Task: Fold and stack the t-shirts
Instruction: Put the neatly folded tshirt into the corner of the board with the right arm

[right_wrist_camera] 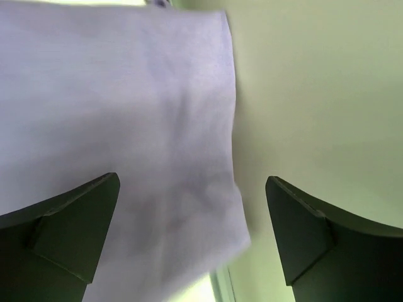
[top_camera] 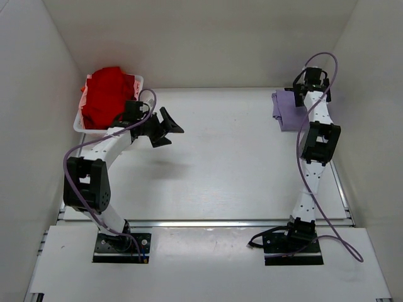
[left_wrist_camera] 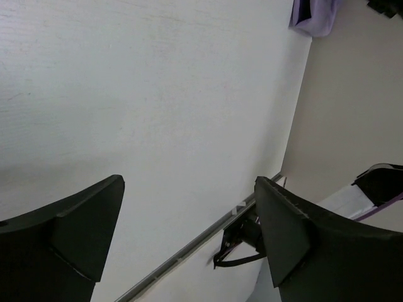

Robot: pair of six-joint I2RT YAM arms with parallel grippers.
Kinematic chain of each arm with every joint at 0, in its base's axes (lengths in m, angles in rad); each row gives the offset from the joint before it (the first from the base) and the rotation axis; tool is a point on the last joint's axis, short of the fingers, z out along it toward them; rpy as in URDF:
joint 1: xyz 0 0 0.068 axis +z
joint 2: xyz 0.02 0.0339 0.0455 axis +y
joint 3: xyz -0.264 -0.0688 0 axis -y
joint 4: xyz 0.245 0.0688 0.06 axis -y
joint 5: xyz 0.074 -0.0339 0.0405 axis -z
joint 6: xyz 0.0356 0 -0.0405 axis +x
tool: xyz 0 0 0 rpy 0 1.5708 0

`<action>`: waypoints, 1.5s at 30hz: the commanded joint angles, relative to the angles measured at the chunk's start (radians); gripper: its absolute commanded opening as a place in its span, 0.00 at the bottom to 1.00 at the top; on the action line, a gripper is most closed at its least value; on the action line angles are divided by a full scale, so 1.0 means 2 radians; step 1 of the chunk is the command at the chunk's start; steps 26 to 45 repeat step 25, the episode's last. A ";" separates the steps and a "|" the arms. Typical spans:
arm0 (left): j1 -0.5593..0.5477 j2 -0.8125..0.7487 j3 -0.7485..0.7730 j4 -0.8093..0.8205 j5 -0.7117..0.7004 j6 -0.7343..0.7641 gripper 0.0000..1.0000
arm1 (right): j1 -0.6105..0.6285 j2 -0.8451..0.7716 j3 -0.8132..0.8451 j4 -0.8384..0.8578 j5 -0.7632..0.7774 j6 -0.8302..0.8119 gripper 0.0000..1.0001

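Observation:
The red t-shirt [top_camera: 106, 94] lies crumpled in a white tray [top_camera: 140, 80] at the back left. The lavender t-shirt [top_camera: 284, 111] lies folded flat at the back right of the table; it fills the left of the right wrist view [right_wrist_camera: 126, 113] and shows as a corner in the left wrist view [left_wrist_camera: 315, 16]. My left gripper [top_camera: 169, 128] is open and empty, held above the table just right of the tray. My right gripper [top_camera: 311, 80] is open over the lavender shirt's far right edge, holding nothing.
The white table [top_camera: 227, 163] lies between the arms. White walls enclose the left, back and right sides. A metal rail [top_camera: 208, 222] runs along the table's near edge. Purple cables loop from both arms.

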 commanded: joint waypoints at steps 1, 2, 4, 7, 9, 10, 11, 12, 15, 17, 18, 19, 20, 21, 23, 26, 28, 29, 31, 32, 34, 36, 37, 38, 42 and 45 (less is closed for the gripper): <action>-0.016 -0.025 0.034 -0.016 0.020 0.029 0.99 | 0.028 -0.138 -0.005 -0.018 -0.002 0.024 0.99; -0.021 -0.029 0.033 -0.019 0.019 0.031 0.99 | 0.038 -0.150 -0.008 -0.030 -0.007 0.045 1.00; -0.022 -0.044 0.030 -0.034 0.020 0.041 0.99 | 0.054 -0.208 -0.037 -0.092 -0.034 0.074 0.99; -0.025 -0.070 0.018 -0.043 0.025 0.047 0.99 | 0.110 -0.263 -0.112 -0.167 -0.003 0.101 1.00; -0.032 -0.094 -0.005 -0.045 0.011 0.055 0.99 | 0.156 -0.304 -0.171 -0.196 0.008 0.146 0.99; -0.034 -0.114 -0.016 -0.049 0.000 0.060 0.99 | 0.163 -0.338 -0.225 -0.198 -0.001 0.172 0.99; -0.038 -0.123 -0.022 -0.051 -0.004 0.063 0.98 | 0.173 -0.354 -0.261 -0.190 -0.009 0.186 0.99; -0.040 -0.144 -0.033 -0.056 -0.010 0.069 0.99 | 0.186 -0.404 -0.326 -0.163 -0.025 0.207 0.99; -0.049 -0.218 -0.064 -0.062 -0.033 0.083 0.99 | 0.192 -0.532 -0.475 -0.071 -0.101 0.251 0.99; -0.047 -0.257 -0.095 -0.058 -0.040 0.087 0.99 | 0.179 -0.576 -0.527 -0.048 -0.148 0.269 0.99; -0.045 -0.270 -0.114 -0.053 -0.043 0.083 0.98 | 0.175 -0.586 -0.548 -0.046 -0.157 0.280 1.00; -0.042 -0.290 -0.130 -0.048 -0.042 0.083 0.98 | 0.183 -0.600 -0.565 -0.044 -0.165 0.280 0.99; -0.041 -0.302 -0.139 -0.049 -0.040 0.083 0.98 | 0.184 -0.617 -0.578 -0.043 -0.159 0.281 0.99; -0.042 -0.305 -0.147 -0.055 -0.039 0.087 0.99 | 0.192 -0.621 -0.584 -0.044 -0.151 0.277 0.99; -0.058 -0.288 -0.139 -0.091 -0.053 0.109 0.99 | 0.196 -0.636 -0.601 -0.046 -0.144 0.280 0.99; -0.081 -0.266 -0.115 -0.148 -0.088 0.131 0.99 | 0.185 -0.639 -0.602 -0.047 -0.158 0.279 0.99; -0.081 -0.266 -0.115 -0.148 -0.088 0.131 0.99 | 0.185 -0.639 -0.602 -0.047 -0.158 0.279 0.99; -0.081 -0.266 -0.115 -0.148 -0.088 0.131 0.99 | 0.185 -0.639 -0.602 -0.047 -0.158 0.279 0.99; -0.081 -0.266 -0.115 -0.148 -0.088 0.131 0.99 | 0.185 -0.639 -0.602 -0.047 -0.158 0.279 0.99; -0.081 -0.266 -0.115 -0.148 -0.088 0.131 0.99 | 0.185 -0.639 -0.602 -0.047 -0.158 0.279 0.99; -0.081 -0.266 -0.115 -0.148 -0.088 0.131 0.99 | 0.185 -0.639 -0.602 -0.047 -0.158 0.279 0.99; -0.081 -0.266 -0.115 -0.148 -0.088 0.131 0.99 | 0.185 -0.639 -0.602 -0.047 -0.158 0.279 0.99; -0.081 -0.266 -0.115 -0.148 -0.088 0.131 0.99 | 0.185 -0.639 -0.602 -0.047 -0.158 0.279 0.99; -0.081 -0.266 -0.115 -0.148 -0.088 0.131 0.99 | 0.185 -0.639 -0.602 -0.047 -0.158 0.279 0.99; -0.081 -0.266 -0.115 -0.148 -0.088 0.131 0.99 | 0.185 -0.639 -0.602 -0.047 -0.158 0.279 0.99; -0.081 -0.266 -0.115 -0.148 -0.088 0.131 0.99 | 0.185 -0.639 -0.602 -0.047 -0.158 0.279 0.99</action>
